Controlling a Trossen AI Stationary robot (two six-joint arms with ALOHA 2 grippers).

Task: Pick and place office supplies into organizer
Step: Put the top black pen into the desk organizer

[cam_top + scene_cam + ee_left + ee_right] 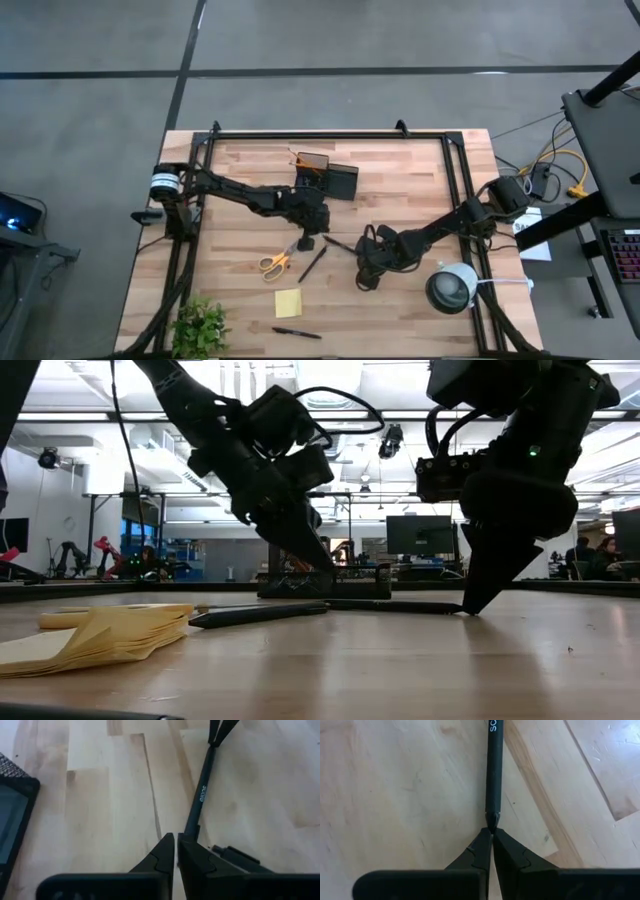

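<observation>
Matt black pen (pixel 493 770) lies on smooth pale wood table (pixel 395 795).

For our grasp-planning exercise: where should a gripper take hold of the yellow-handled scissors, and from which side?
Grip the scissors from straight above, at the narrow neck between the yellow handle loops and the blades. They lie flat on the table, so only a top-down approach fits fingers either side.
</observation>
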